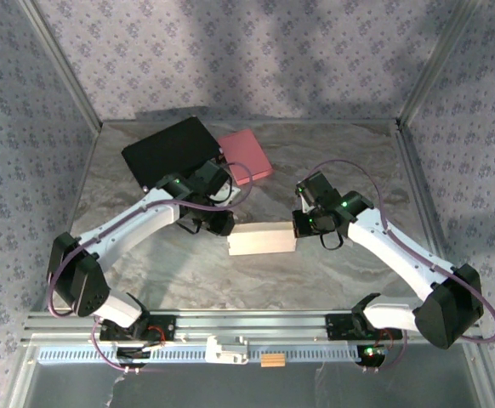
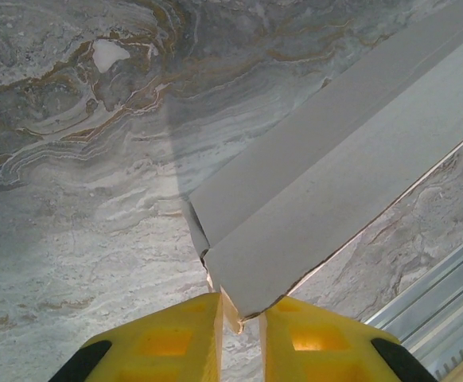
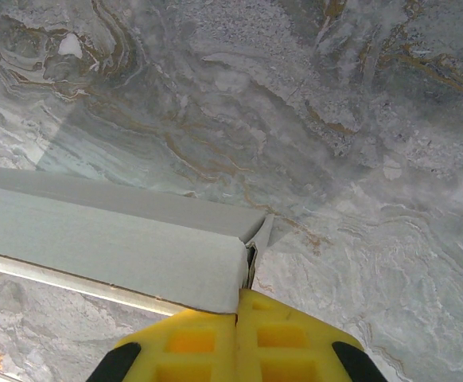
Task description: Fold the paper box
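The left gripper [image 2: 242, 338] is part open around one corner of the box [image 1: 262, 240]. The right gripper [image 3: 238, 338], fingers together, pinches a thin flap at the opposite end. Gripping both ends would probably steady it for creasing. The box sits mid-frame in the top view, between the arms. It is pale, matte, stiff card, long and flat with sharp folds, above the marbled grey table [image 1: 349, 161].

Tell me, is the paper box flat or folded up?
Partly folded: the paper box shows two panels meeting at a crease; left pincer is part open around one end and right pincer pinches the other.
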You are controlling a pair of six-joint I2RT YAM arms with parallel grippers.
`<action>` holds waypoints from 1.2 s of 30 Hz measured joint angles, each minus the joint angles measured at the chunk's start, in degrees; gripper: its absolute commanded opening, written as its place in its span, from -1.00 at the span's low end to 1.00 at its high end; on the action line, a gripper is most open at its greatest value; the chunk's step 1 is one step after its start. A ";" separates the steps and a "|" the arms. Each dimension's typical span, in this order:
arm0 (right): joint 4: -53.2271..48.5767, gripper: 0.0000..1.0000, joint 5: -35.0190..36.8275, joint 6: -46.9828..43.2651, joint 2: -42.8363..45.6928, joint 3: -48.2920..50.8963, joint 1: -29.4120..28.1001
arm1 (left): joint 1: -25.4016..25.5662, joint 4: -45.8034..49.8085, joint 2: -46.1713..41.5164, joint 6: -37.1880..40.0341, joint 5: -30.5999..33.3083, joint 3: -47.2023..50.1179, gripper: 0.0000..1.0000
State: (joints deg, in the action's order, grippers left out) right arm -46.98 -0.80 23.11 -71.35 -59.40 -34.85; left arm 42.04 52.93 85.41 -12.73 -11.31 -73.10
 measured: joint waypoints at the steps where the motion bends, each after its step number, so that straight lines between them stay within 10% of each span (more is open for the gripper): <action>1: 0.00 -1.00 0.00 0.00 0.00 0.00 0.00 | 0.00 0.07 0.07 0.00 0.02 -0.02 -0.67; 36: -0.76 -1.00 4.48 0.26 0.00 -0.13 -2.03 | -1.84 6.40 3.80 -15.50 -6.05 -6.91 -1.00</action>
State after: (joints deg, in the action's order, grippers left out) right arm -47.75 3.68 23.38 -71.35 -59.53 -36.88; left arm 40.21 59.33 89.21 -28.23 -17.37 -80.01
